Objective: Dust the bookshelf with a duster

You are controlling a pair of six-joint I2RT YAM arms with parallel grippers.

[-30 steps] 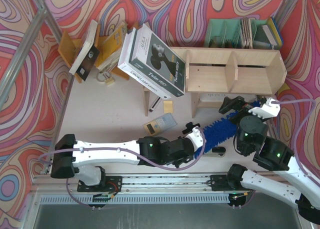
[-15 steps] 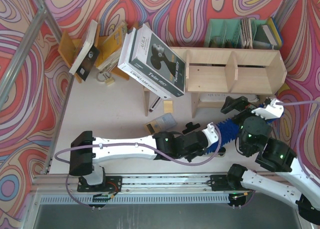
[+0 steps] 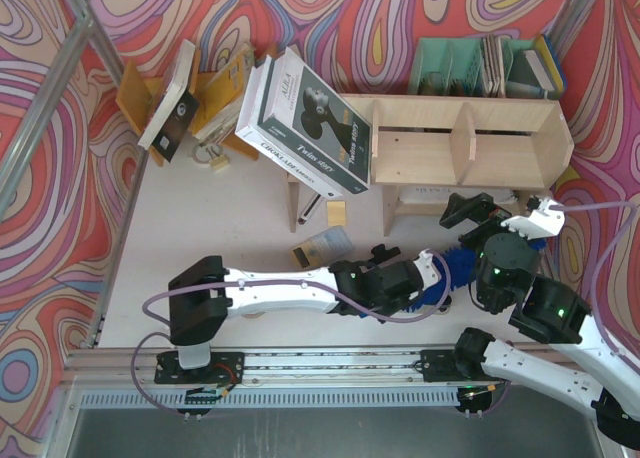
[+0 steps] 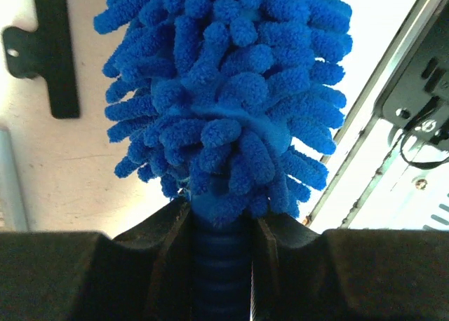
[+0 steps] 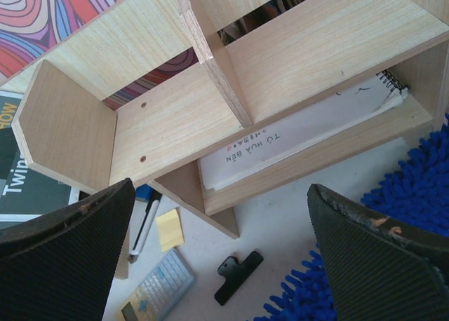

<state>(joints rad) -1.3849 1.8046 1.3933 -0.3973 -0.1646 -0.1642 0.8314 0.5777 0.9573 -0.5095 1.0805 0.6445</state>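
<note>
The duster [image 4: 224, 90] is bright blue and shaggy. My left gripper [image 4: 221, 226] is shut on its ribbed blue handle just below the head. From above, the left gripper [image 3: 428, 278] is stretched far right, and the duster [image 3: 462, 260] points up-right, mostly hidden under my right arm. The bookshelf [image 3: 470, 143] of light plywood stands at the back right, and it fills the top of the right wrist view [image 5: 175, 111]. My right gripper [image 3: 478, 213] is wide open and empty, in front of the shelf's legs. In its wrist view [image 5: 219, 216], duster strands [image 5: 414, 188] show at the right.
A large boxed book [image 3: 310, 123] leans on the shelf's left end. A green file organizer [image 3: 485, 68] stands behind the shelf. A wooden book stand [image 3: 200, 88] is at the back left. A calculator [image 5: 154, 289], a black clip [image 5: 238, 275], a sticky note [image 5: 170, 230] and a pen [image 5: 144, 216] lie near the shelf's legs.
My left arm has reached further right with the duster, sliding its head under my right arm. My right gripper has stayed open, almost in place.
</note>
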